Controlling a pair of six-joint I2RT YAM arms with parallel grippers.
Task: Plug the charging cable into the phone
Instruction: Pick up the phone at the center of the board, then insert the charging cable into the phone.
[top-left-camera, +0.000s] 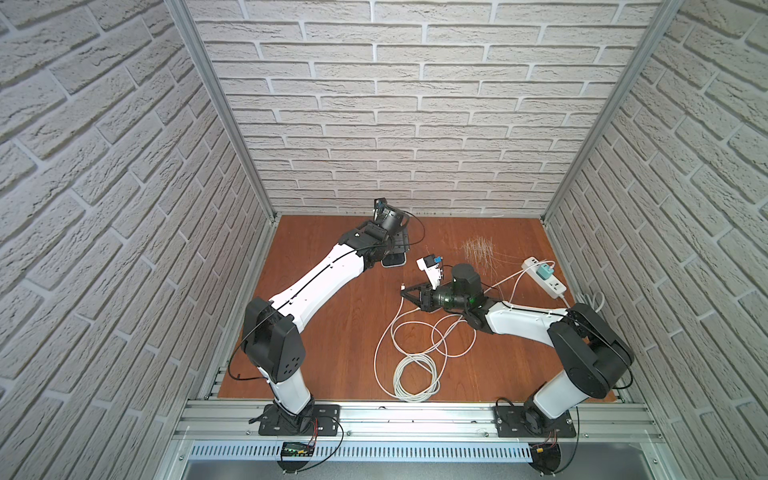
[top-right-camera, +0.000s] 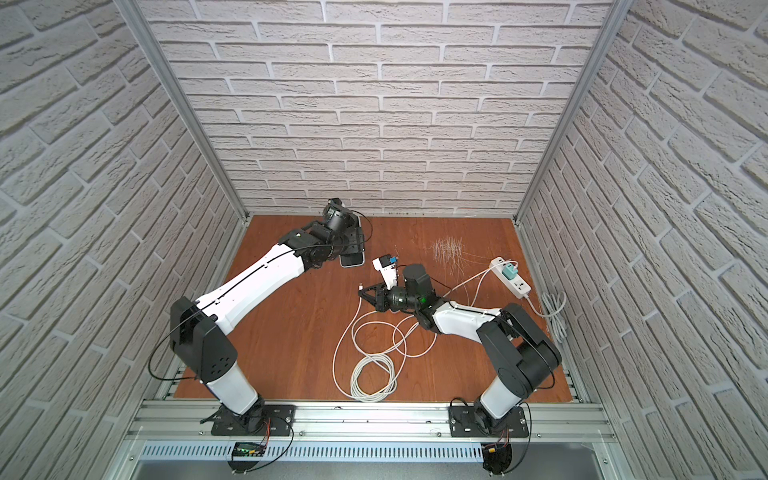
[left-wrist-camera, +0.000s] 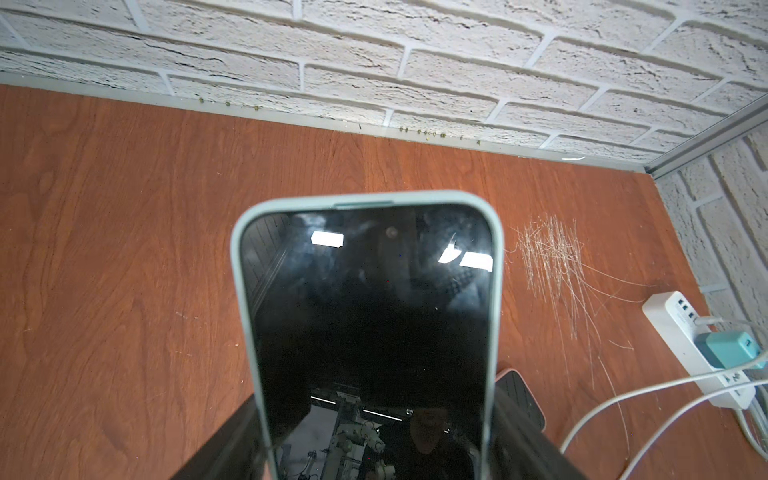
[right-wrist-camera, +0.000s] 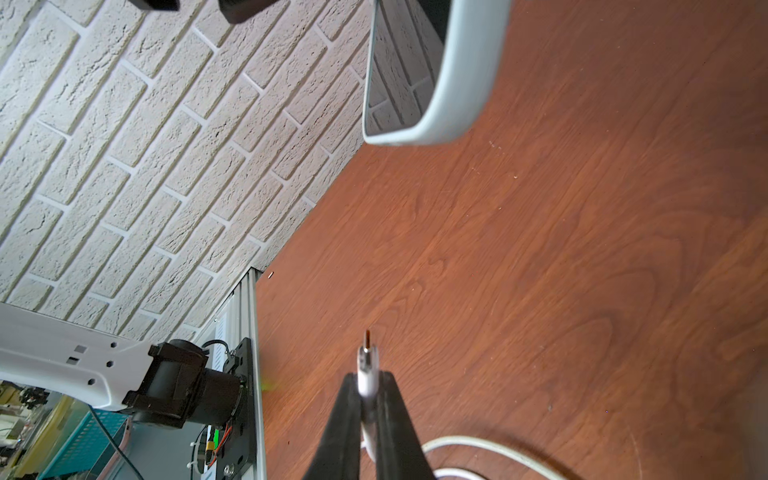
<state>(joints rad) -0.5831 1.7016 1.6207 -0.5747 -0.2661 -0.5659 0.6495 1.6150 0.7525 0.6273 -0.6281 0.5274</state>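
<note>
Wooden table (right-wrist-camera: 540, 270), phone (right-wrist-camera: 457, 83) edge well apart from plug (right-wrist-camera: 368, 358) in right hand (right-wrist-camera: 368, 380)

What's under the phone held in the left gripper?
A second phone with a pinkish edge lies on the wooden table below the held phone. Only one corner shows in the left wrist view; the rest is covered there.

Inside a robotics lab test cell: two white-and-black robot arms (top-left-camera: 316, 282) stand bolted to an aluminium rail (top-left-camera: 415, 417) at the edge of a wood-grain tabletop (top-left-camera: 340, 332), boxed in by metal posts (top-left-camera: 220, 104) and brick-pattern wall panels (top-left-camera: 395, 124)
</note>
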